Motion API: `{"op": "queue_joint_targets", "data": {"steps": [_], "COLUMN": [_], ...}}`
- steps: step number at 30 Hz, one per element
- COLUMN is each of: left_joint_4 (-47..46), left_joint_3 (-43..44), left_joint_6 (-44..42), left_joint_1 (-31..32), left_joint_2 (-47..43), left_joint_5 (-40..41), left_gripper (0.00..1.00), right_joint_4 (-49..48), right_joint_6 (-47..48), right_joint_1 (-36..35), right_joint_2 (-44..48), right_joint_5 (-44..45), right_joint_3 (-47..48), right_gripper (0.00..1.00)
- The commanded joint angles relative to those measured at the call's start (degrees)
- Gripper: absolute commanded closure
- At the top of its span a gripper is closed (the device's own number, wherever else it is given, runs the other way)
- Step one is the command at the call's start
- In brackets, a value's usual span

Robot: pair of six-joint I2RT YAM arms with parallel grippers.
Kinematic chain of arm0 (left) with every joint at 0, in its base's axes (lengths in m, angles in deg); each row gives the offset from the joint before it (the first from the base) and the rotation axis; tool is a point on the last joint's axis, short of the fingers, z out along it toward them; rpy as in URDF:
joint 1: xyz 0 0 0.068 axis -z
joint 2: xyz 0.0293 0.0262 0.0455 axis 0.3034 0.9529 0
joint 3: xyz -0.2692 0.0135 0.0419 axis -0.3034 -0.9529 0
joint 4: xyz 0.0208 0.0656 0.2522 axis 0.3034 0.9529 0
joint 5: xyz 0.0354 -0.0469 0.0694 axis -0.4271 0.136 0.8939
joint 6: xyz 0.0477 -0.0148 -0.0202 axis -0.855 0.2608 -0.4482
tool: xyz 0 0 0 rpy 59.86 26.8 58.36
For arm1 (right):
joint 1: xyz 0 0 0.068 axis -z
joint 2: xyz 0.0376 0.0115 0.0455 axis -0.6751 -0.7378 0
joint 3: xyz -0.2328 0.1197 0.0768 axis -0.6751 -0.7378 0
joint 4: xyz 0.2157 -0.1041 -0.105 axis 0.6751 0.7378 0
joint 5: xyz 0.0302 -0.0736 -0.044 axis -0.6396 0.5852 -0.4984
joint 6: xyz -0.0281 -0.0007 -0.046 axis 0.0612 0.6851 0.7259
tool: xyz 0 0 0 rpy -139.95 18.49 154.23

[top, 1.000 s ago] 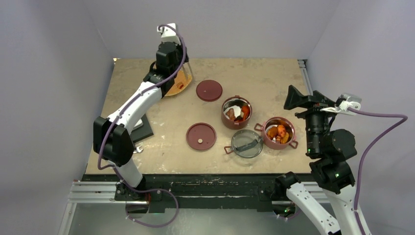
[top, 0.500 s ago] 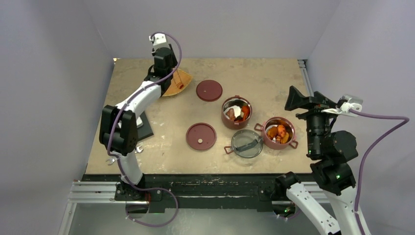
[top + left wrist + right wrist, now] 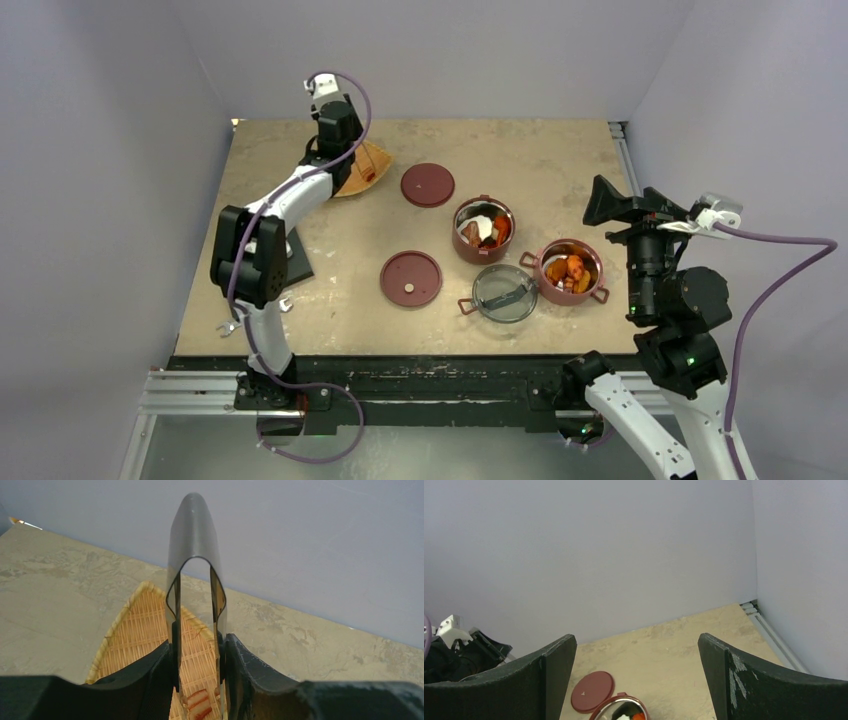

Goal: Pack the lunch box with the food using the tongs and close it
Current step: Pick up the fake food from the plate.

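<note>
- Between left gripper (image 3: pixel 199 649) fingers: tongs (image 3: pixel 194 555) clamped, long axis upright, joined end up.
- Red food (image 3: pixel 196 704) on tray (image 3: pixel 132 630), just beneath fingers; left arm nearer.
- Right gripper (image 3: pixel 636 647): fingers apart, empty.

Plain lavender walls (image 3: pixel 470 50) are enclosing the scuffed tan table (image 3: pixel 540 150) behind it and on both sides; a black metal rail (image 3: pixel 430 372) is running along its near edge

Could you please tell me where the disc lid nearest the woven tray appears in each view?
Top external: disc lid, far centre, right of the woven tray.
Left wrist: not in it.
Right wrist: disc lid at bottom edge, left of centre.
Landmark in top and right wrist: bowl beside it.
</note>
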Motion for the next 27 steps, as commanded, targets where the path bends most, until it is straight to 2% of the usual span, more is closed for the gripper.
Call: {"op": "queue_joint_targets", "data": {"steps": [1, 27], "left_joint_4": [-3.7, -4.8], "left_joint_3": [0.1, -1.8], "left_joint_6": [1.5, 3.8], "left_joint_1": [-0.9, -2.8], "left_joint_2": [1.2, 3.1], "left_joint_5": [0.2, -2.4], "left_gripper": [0.64, 0.63], "right_joint_4": [-0.5, -0.2], "right_joint_6": [0.9, 0.7], "right_joint_1": [0.0, 0.0], "right_joint_2": [0.7, 0.9], "right_joint_5": [0.6, 0.6], "right_joint_3": [1.9, 1.7], "right_gripper": [0.04, 0.04]}}
